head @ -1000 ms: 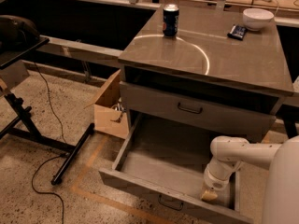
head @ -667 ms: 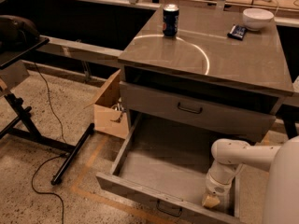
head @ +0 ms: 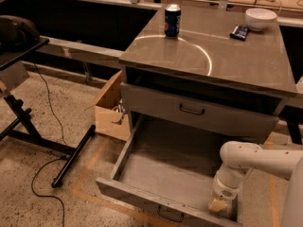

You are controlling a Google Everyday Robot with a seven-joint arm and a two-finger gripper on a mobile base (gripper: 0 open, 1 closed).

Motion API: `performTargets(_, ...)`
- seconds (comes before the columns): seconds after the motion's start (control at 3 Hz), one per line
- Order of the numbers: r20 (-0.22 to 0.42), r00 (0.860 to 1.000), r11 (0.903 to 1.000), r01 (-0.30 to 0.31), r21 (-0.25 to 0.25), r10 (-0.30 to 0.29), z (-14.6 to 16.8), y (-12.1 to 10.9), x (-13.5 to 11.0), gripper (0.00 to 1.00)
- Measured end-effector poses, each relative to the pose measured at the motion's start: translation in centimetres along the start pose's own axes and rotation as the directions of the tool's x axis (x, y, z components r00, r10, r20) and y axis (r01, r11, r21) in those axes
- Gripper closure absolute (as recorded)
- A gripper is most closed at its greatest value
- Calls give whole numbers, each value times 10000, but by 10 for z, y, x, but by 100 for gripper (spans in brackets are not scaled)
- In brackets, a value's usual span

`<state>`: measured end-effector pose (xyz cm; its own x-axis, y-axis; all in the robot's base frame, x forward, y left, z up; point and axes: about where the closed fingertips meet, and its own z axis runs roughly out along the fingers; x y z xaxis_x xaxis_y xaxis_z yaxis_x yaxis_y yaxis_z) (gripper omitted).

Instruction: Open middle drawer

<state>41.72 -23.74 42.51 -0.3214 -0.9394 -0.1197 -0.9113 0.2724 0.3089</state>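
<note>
On the grey metal cabinet's flat top (head: 227, 56): one blue drink can (head: 172, 19) standing upright, one white round bowl (head: 261, 18), one small dark flat packet (head: 240, 31) just beside the bowl. Two grey drawer fronts show, each with one dark loop handle. The narrow upper drawer front (head: 151, 100) sits pushed in; the wide, shallow grey metal middle drawer (head: 161, 169) is below it, pulled far out toward the camera. On the speckled floor to the left are one open brown cardboard box (head: 111, 112) and one black folding stand (head: 28, 126). Against a second ago, the middle drawer is slightly further out and the gripper has moved with it. One white robot arm (head: 255, 157) reaches down; its tan-tipped gripper (head: 220, 205) sits inside the drawer's front right corner, against the front wall. Whether it is clenched or released cannot be told.
</note>
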Motion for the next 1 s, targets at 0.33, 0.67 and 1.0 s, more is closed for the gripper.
performTargets(0.33, 288, 9967, 9817, -799, 1729, 761, -34, -19, 15, 100)
performTargets(0.67, 516, 9854, 9169, -1701, 3610, 1625, -85, -39, 33, 82)
performTargets(1.0, 653, 9822, 9092, -1879, 3715, 1763, -89, -42, 31, 58)
